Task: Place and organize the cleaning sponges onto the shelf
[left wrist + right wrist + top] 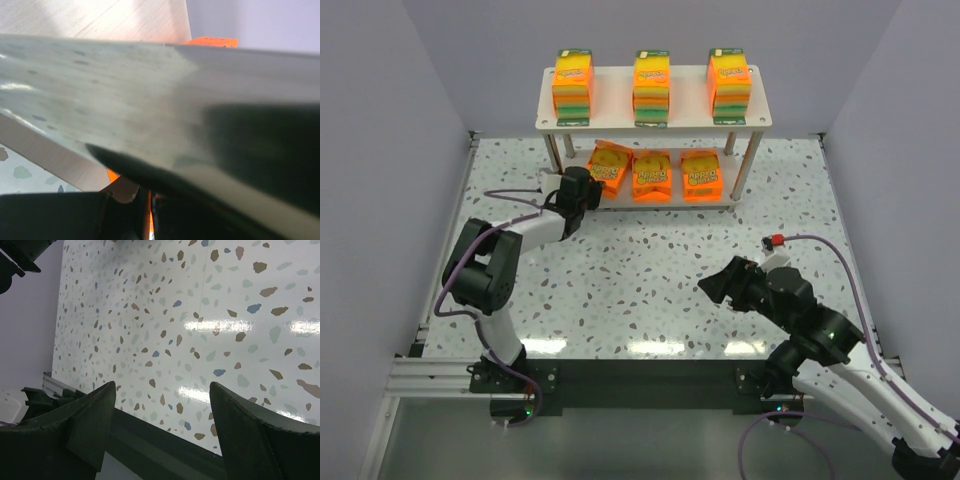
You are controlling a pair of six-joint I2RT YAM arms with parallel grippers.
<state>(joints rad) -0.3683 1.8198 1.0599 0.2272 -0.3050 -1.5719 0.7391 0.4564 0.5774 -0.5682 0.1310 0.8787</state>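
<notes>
The pale wood shelf point(612, 112) stands at the back. Three orange sponge packs stand upright on its top board, left point(573, 88), middle point(652, 88) and right point(730, 85). Three more lean on the lower tier, left point(610, 167), middle point(652, 175) and right point(701, 174). My left gripper point(588, 187) is at the lower left pack's near left edge. In the left wrist view its dark fingers point(120, 215) are closed on a thin orange strip of that pack point(148, 212). My right gripper point(712, 287) is open and empty above the table, also in the right wrist view point(162, 390).
The speckled white table point(650, 270) is walled in by pale panels at the left, right and back. A dark metal rail point(640, 365) runs along its near edge by the arm bases. A blurred glossy surface point(150, 100) fills most of the left wrist view.
</notes>
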